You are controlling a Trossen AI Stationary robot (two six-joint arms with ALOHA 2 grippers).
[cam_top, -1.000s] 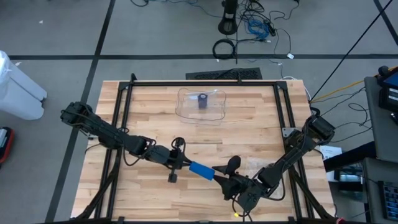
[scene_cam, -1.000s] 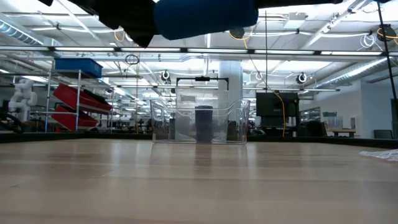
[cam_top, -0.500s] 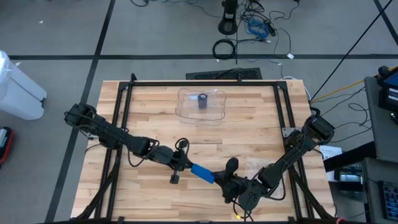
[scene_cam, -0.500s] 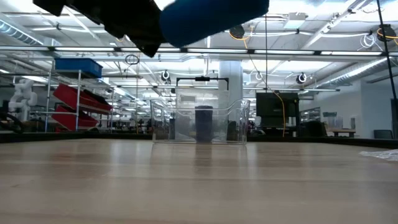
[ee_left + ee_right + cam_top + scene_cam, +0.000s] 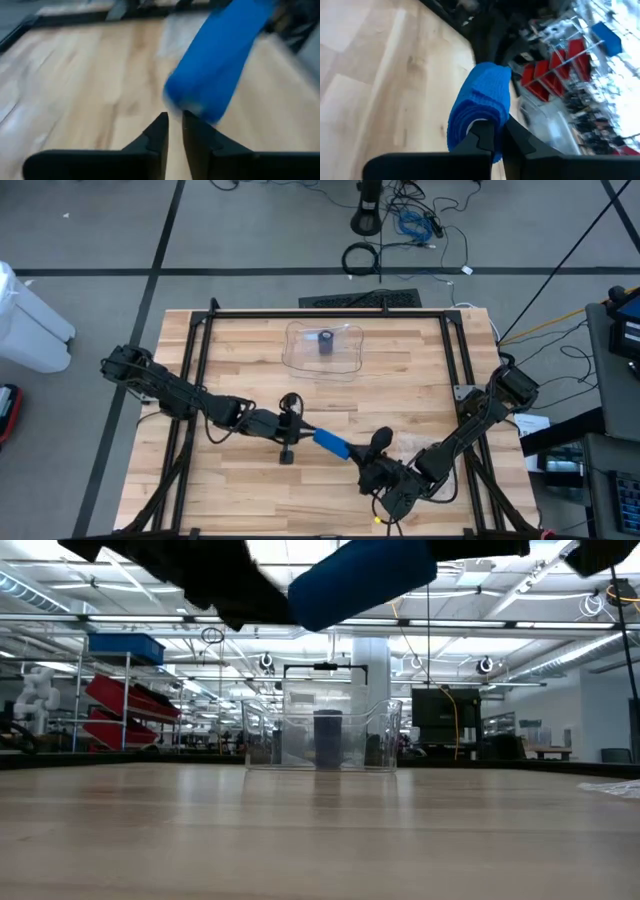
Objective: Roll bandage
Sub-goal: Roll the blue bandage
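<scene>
A blue bandage roll (image 5: 331, 443) hangs in the air over the near middle of the table, between my two grippers; the low view shows it tilted (image 5: 360, 580). My right gripper (image 5: 358, 455) is shut on the end nearer the table's right edge (image 5: 498, 127). My left gripper (image 5: 303, 432) stands at the roll's other end. In the left wrist view its fingers (image 5: 174, 120) are a narrow gap apart with only table showing between them, and the roll (image 5: 220, 60) lies just past their tips. Whether they touch it, I cannot tell. My right gripper pinches the roll's end (image 5: 479, 119), where the wound layers show, between its two fingers. The fingers come roughly level from the table's near right and lie along the roll. The roll is lifted clear of the table and tilted.
A clear plastic container (image 5: 345, 358) with a dark cylinder (image 5: 326, 342) standing in it sits at the far middle of the table (image 5: 318, 740). A clear wrapper (image 5: 408, 444) lies near my right arm. Black frame rails (image 5: 190, 370) run along the table's sides.
The roll has drifted a little toward the table's right and far edges, both grippers going with it. In the low view it has tipped from about level to slanting, its left end now lower.
</scene>
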